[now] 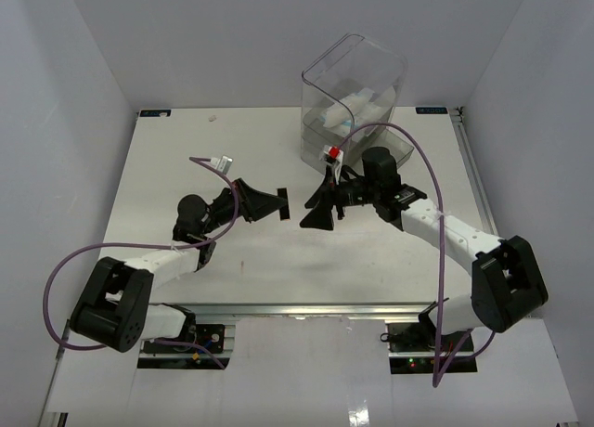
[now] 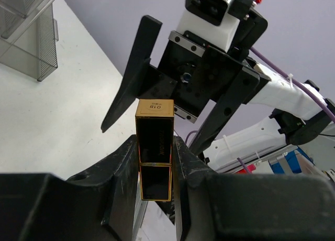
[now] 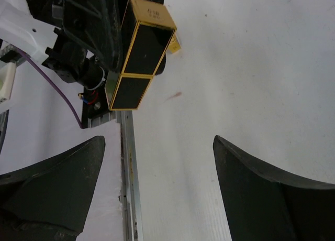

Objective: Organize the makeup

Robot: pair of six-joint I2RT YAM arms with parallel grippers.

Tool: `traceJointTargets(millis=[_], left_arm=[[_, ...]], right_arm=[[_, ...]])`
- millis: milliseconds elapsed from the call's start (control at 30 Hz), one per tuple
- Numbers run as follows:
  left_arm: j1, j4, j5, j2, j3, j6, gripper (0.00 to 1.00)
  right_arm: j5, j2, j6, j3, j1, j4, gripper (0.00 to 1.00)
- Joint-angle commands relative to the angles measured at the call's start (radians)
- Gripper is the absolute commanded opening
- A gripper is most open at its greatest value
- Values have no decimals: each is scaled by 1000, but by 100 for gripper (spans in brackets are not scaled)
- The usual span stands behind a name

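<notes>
My left gripper [image 1: 276, 204] is shut on a black-gold tube [image 1: 283, 202] and holds it above the middle of the table. In the left wrist view the tube [image 2: 154, 141] stands upright between my fingers [image 2: 123, 162], its gold end cap at the top. My right gripper [image 1: 314, 207] is open and empty, facing the tube a short way to its right. In the right wrist view the tube [image 3: 138, 52] hangs beyond my wide-apart fingers [image 3: 52, 188]. White-and-light-blue packets [image 1: 357, 107] lie inside the clear box. Palettes and the compact are out of view.
A tall clear plastic drawer box [image 1: 353, 84] stands at the back right, just behind the right wrist; its ribbed corner shows in the left wrist view [image 2: 29, 36]. The white table [image 1: 186, 148] ends at a metal rail along the near edge [image 3: 127, 162].
</notes>
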Motion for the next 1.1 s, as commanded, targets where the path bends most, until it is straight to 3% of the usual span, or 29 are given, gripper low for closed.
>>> traceJointTargets(millis=[0,200,833,1067], left_arm=[[-21,139,-13,1,7,-41,6],[-31,162,-13,14,8,-49,7],[-77,195,-27,72,34,-50,7],[-82,198,-30,89,48,-45,8]], right_arm=[[-105,43,86,75,-3,133,91],[-212,58,170,64,-3,280,93],[-204,115,266,98,0,323,100],[-216,128,280,98,6,333,86]])
